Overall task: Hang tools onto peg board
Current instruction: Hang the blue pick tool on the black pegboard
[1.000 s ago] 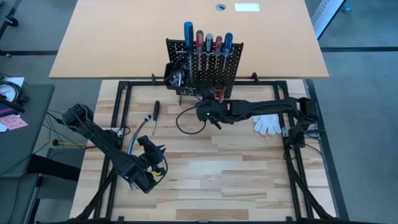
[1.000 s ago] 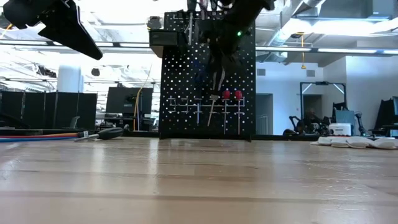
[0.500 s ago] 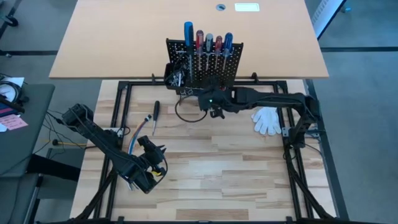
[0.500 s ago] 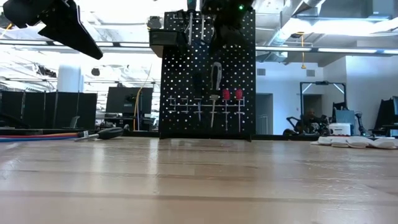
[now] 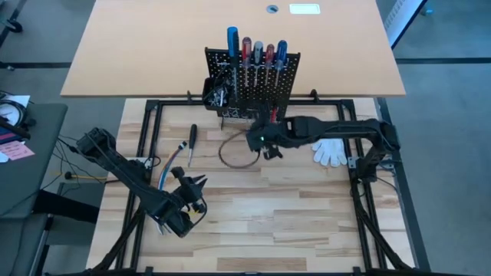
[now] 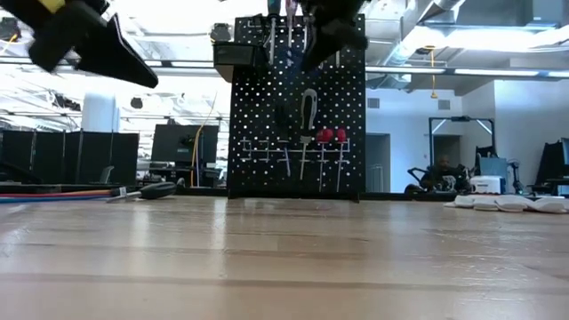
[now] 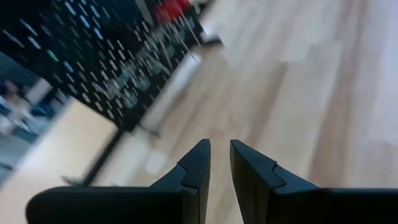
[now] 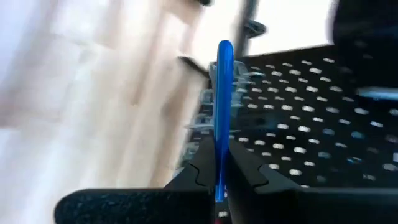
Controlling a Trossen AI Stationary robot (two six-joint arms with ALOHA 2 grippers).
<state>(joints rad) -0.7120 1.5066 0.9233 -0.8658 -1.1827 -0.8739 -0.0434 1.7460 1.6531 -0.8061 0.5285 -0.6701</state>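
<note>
The black peg board (image 5: 253, 80) stands upright at the table's far side. Several screwdrivers (image 5: 257, 47) stick up from its top rail, and small bits and red-handled pliers (image 6: 331, 135) hang low on its face. A dark-handled tool (image 6: 308, 111) hangs in front of the panel. My right gripper (image 5: 268, 149) is raised just in front of the board, shut on a slim blue tool (image 8: 224, 87). A black screwdriver (image 5: 192, 142) lies flat on the table to the left. My left gripper (image 5: 198, 184) hovers near the table's left, its fingers (image 7: 199, 162) a narrow gap apart with nothing between. My right gripper pinches the slim blue tool between its two fingers; the held part (image 8: 219, 140) lies just ahead of the fingertips. The tool runs along the fingers and sticks out past them toward the peg board (image 8: 311, 112). It is lifted clear of the table.
A black cable loop (image 5: 238, 153) hangs from the right arm above the table. A white glove (image 5: 330, 149) lies at the right, and loose coloured cables (image 5: 173, 157) at the left. A black bin (image 5: 215, 92) hangs on the board's left side. Bare wood fills the near half.
My right gripper, staying shut, went toward the peg board, then drew back toward the near edge, and it has risen in front of the panel. The cable loop on my right arm has shifted and changed shape. My left gripper has tipped a little further down.
</note>
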